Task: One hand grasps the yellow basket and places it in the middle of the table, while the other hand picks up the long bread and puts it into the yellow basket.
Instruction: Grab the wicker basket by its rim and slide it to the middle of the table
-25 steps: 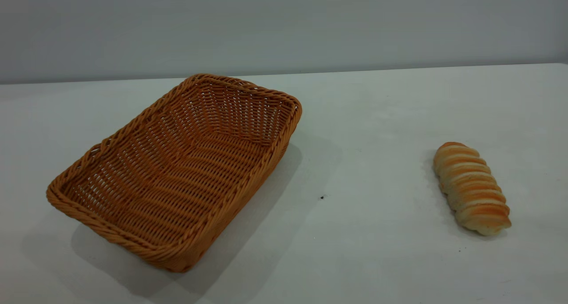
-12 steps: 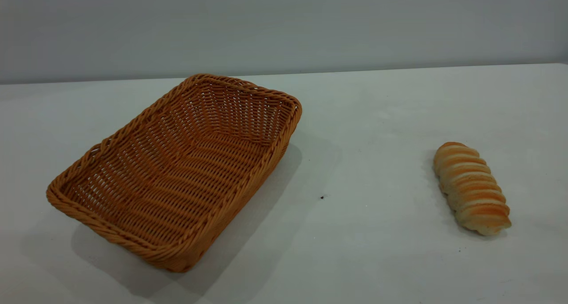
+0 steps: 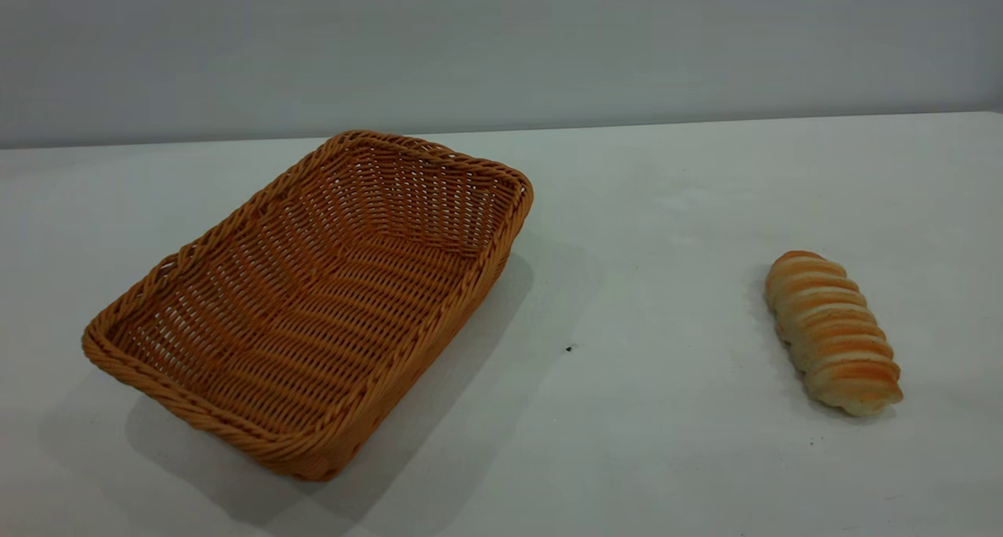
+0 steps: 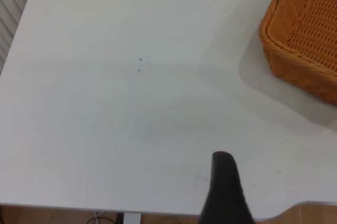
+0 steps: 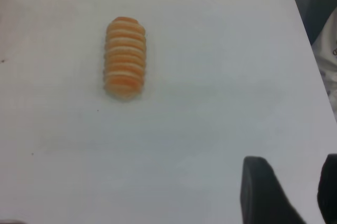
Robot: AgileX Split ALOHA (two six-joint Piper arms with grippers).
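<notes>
The left pincer (image 4: 225, 192) shows as one matte black finger with a rounded tip. The right pincer (image 5: 295, 190) shows two dark, blunt, matte fingers.

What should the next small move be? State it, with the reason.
Probably bring the left gripper toward the near rim of the orange-tan woven wicker basket. The basket sits left of centre on the white table, empty and ungrasped. The ridged golden-brown long bread lies apart at the right, with the right gripper open and well short of it.
</notes>
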